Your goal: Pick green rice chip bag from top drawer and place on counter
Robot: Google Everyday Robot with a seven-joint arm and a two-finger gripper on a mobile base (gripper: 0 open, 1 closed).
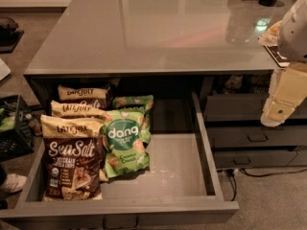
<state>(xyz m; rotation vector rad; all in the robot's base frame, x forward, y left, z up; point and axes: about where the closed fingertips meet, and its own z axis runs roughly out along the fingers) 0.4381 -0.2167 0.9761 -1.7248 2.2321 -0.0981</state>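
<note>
Clearly, a green rice chip bag (pixel 125 143) marked "dang" is seen in the open top drawer (pixel 177 169), touching "Sea Salt" Late July bags (pixel 72 162). The jaws are held far right, below the table (pixel 144 32) edge; they are fully open.

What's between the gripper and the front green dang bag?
In the camera view, the gripper hangs at the right edge; between it and the green rice chip bag lie bare floor and the right wall of the top drawer.
</note>
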